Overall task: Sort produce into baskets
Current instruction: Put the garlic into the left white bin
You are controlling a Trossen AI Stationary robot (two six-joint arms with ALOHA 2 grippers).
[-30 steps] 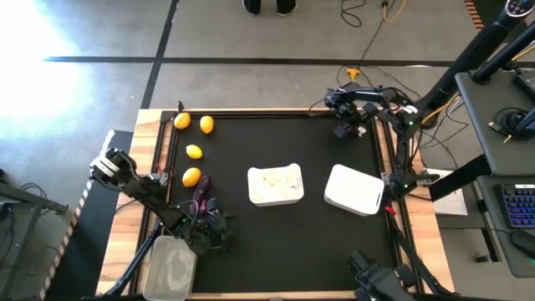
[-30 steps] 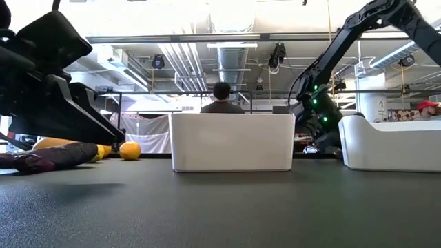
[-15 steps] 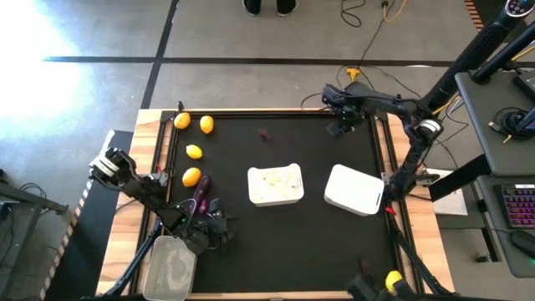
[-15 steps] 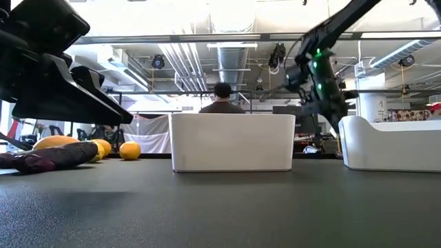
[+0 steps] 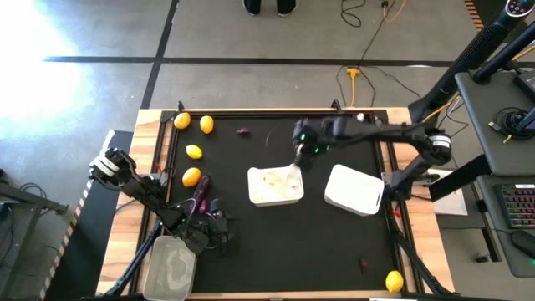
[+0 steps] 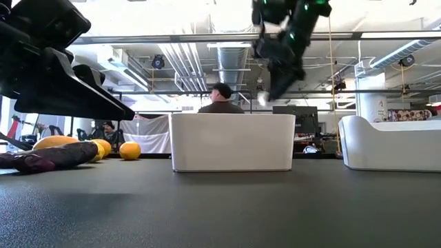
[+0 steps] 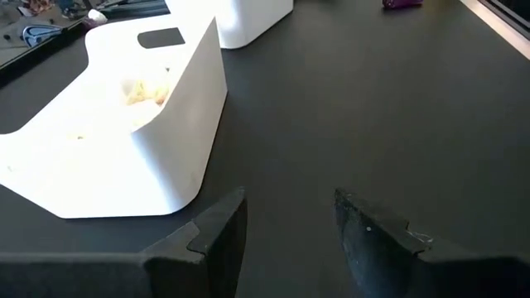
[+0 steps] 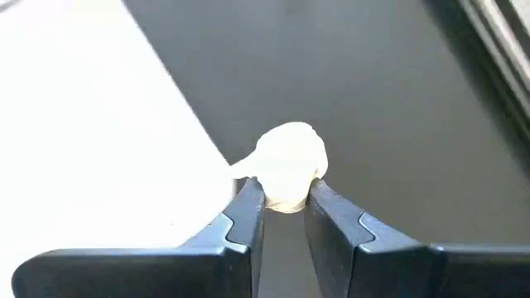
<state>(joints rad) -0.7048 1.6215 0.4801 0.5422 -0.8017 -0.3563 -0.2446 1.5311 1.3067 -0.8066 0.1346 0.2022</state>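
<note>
Fingers of the right gripper (image 8: 284, 217) pinch a white garlic bulb (image 8: 288, 175), poised above the 2 o'clock corner of the central white tray (image 5: 275, 185). The left gripper (image 7: 287, 236), fingers apart and empty, waits by the clear tub (image 5: 170, 267) at 7 o'clock. Risk, as judged: released this near the rim, the bulb may bounce onto the table (image 5: 318, 242) rather than into the tray.

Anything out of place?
Yes: one lemon lies alone at the mat's bottom-right corner in the high view, away from the lemons at top left. The right pincer holds a garlic bulb by the middle tray. Left pincer waits beside the clear tub.
</note>
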